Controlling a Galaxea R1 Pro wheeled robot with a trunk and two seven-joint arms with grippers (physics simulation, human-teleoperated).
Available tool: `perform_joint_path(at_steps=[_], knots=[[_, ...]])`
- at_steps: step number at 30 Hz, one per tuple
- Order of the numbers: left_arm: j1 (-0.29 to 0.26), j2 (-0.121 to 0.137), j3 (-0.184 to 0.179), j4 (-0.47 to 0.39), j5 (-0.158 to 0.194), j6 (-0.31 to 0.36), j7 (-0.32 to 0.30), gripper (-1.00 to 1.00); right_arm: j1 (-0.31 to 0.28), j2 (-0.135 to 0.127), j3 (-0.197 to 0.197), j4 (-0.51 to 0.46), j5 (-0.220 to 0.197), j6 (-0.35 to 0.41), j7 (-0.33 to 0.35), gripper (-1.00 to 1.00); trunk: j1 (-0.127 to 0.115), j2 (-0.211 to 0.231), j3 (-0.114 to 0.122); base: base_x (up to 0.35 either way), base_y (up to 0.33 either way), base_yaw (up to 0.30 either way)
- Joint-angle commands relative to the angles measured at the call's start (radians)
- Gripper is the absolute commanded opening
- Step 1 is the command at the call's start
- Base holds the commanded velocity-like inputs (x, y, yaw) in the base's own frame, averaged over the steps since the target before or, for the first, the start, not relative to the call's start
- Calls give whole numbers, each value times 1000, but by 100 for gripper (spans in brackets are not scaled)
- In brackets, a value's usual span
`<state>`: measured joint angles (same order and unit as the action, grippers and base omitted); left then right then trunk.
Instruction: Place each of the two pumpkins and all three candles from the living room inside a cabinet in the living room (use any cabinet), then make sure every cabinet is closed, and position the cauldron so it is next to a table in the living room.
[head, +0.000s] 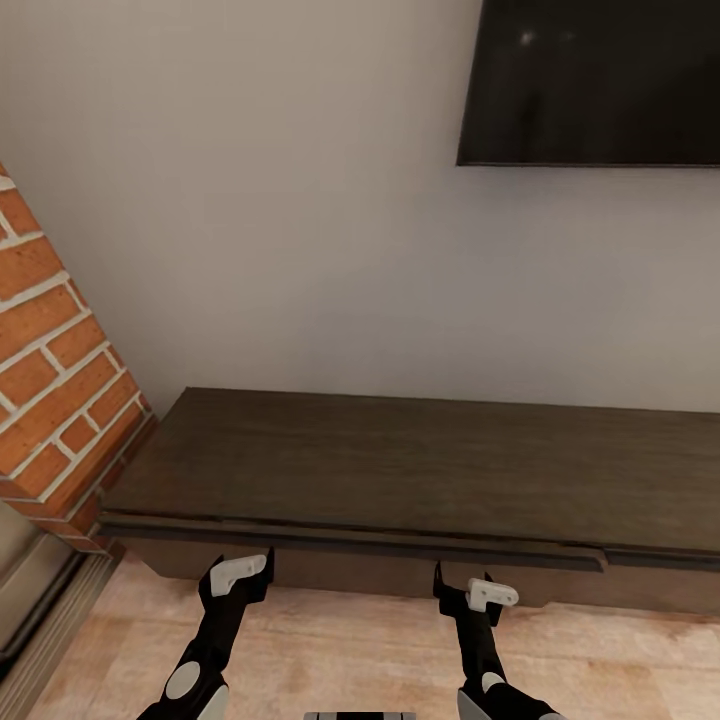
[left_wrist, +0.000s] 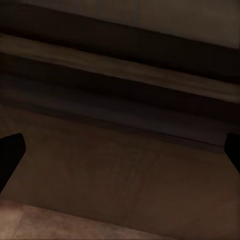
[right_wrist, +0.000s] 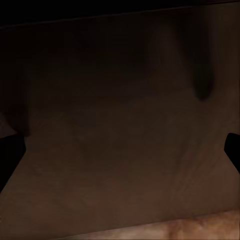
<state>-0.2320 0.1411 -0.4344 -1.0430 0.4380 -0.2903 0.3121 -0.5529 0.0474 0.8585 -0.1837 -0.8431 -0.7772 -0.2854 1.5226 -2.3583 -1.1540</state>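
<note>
Both grippers hang low over the wood floor (head: 350, 650), just before the cabinet's front edge: left gripper (head: 237, 578) and right gripper (head: 468, 592), each spread wide and holding nothing. Beyond them the cabinet (head: 420, 470), shut, runs lengthwise along the wall (head: 300, 250), its left end meeting a brick pillar (head: 50, 370).
</note>
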Motion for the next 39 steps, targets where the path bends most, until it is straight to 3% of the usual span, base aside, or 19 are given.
perform_joint_path(at_steps=[1,7,25,28,32,34,37,39], knots=[[-1,2,-6,0,8,-6,7,100,-1,0,12,0,4,-1,-8,100,0,0,-1,109,0,0],[-1,3,-7,0,7,-7,9,100,-1,0,11,0,4,-1,-8,100,0,0,-1,-69,0,0],[-1,4,-6,-3,7,-7,8,100,-1,-3,11,-2,4,5,-10,100,0,0,-1,-329,0,0],[-1,4,-7,-10,7,-6,5,100,-1,-6,9,-6,3,16,-9,100,0,0,-1,-337,0,0],[-1,9,-8,-38,7,14,2,100,-1,-7,7,-15,-2,93,18,100,0,0,-1,-337,0,0],[1,23,-11,-73,12,78,1,100,-1,-8,-6,-17,-16,183,85,100,0,0,-1,-336,0,0],[1,35,-4,-108,21,187,1,100,-1,-9,-57,-33,-62,277,163,100,0,0,-1,-240,0,0],[2,39,12,-140,26,296,2,100,-1,-10,-93,-72,-91,350,231,100,0,0,-1,-95,0,0]])
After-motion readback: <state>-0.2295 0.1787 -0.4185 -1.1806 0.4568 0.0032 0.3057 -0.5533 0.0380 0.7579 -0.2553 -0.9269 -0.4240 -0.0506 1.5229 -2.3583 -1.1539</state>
